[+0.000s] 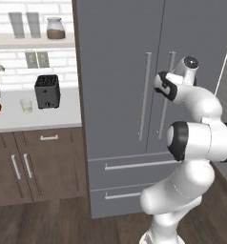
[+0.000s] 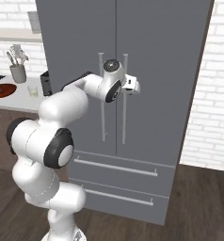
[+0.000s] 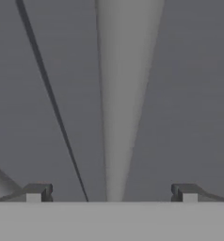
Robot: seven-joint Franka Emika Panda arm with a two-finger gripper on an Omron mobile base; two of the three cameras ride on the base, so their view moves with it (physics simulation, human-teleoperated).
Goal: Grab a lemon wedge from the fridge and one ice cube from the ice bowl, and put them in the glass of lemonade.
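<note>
Fridge (image 1: pixel 120 95) doors closed. Gripper (image 3: pixel 111 193) at right door's handle (image 3: pixel 121 94), jaws fully spread either side of bar, gripping nothing. Glass of lemonade (image 1: pixel 26 106) on counter (image 1: pixel 48 119) left of fridge, beside toaster (image 1: pixel 47 91); ice bowl (image 2: pixel 3 89) further left.

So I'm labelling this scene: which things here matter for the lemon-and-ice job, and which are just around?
Job:
fridge, doors shut
its right door handle, between the open hand's fingertips
glass of lemonade
ice bowl

Just around:
toaster
utensil cup
shelf jar
</note>
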